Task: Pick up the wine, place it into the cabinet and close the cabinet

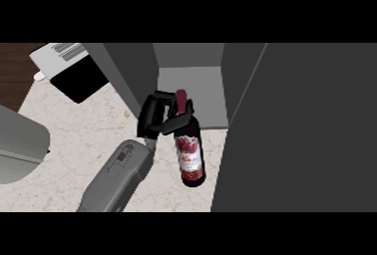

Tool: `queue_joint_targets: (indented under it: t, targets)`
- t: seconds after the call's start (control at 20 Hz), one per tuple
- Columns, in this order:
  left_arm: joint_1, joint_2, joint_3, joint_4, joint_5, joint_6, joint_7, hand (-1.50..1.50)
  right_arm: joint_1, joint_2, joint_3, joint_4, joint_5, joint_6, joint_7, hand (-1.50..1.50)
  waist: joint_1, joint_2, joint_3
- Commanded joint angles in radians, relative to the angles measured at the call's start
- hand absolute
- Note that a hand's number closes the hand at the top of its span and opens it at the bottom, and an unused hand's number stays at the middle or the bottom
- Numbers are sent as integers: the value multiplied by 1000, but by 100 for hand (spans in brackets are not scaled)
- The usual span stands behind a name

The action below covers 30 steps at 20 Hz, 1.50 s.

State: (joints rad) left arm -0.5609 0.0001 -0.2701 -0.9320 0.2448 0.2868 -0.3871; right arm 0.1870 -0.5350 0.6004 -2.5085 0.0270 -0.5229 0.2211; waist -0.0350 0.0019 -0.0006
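**Wine bottle gripped at the cabinet mouth**

You see the wine bottle (188,152) held in front of the open cabinet (190,94), its red-capped neck pointing up the view toward the cabinet's pale interior and its dark base toward the lower edge. The red and white label faces you. The body of the bottle shows over the marbled desk (66,144), while the cap reaches over the cabinet's inner floor; you cannot tell whether the bottle touches the desk.

Your one visible hand (158,117) is closed around the bottle's neck and shoulder, black fingers wrapped across it from the view's left. Its grey forearm (117,177) comes up from the lower edge. Which arm it is you cannot tell for sure from this view, though it enters left of centre.

The cabinet door (302,129) stands open as a large dark grey panel at the right. At the far left you have a grey rounded appliance (18,147) and a white and black box (70,69).
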Motion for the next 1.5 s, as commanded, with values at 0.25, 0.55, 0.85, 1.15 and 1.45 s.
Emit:
queue_joint_targets:
  t: [0.25, 0.55, 0.85, 1.15, 1.45]
  targets:
    - [-172, 0, -11, 231, 123, 40, -73, 150, 49, -26, -22, -203, -59, 24, 69, -150, -10, 4, -1]
    - [-259, 0, -25, 388, 105, 59, -91, 150, 104, -4, 24, -173, -48, 34, -13, -150, -22, 4, 0]
    - [-385, 0, -7, 520, 181, 113, -22, 150, 90, -3, 8, -181, -64, 52, -12, -150, -49, 12, -1]
    - [-474, 10, 84, 640, 215, 81, -51, 150, 124, 0, 24, -124, -87, 85, -82, -150, -53, 18, 0]
    - [-486, 7, 114, 720, 227, 108, -114, 150, 127, 15, 25, -142, -86, 84, -94, -150, -71, 25, -1]
